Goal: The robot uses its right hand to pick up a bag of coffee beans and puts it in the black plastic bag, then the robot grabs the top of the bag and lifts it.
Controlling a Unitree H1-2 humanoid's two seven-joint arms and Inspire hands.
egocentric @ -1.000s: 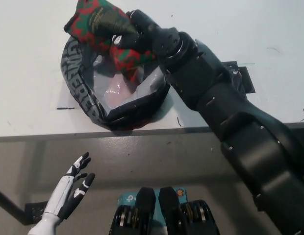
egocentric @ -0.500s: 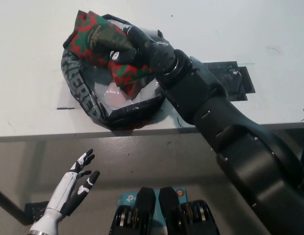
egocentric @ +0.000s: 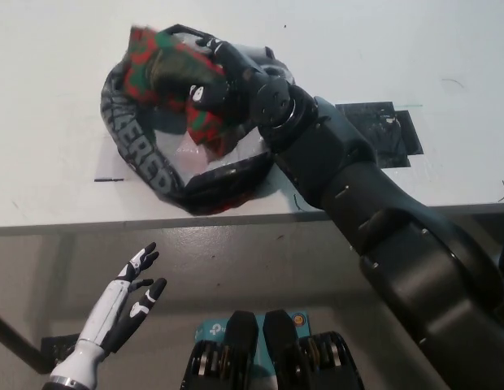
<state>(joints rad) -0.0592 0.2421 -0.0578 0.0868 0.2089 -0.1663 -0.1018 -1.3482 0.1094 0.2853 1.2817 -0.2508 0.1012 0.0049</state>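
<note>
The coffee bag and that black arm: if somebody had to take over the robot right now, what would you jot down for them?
Right hand: opening to let go of the coffee bean bag, red and green, over the mouth of the black plastic bag and partly inside it.
Left hand: open, resting low in front of the white table, holding nothing.
Black plastic bag: open, on the table near its front edge.
Done: coffee picked up and brought to the bag.
Left: let go of the coffee inside, grab the bag's top, lift.
</note>
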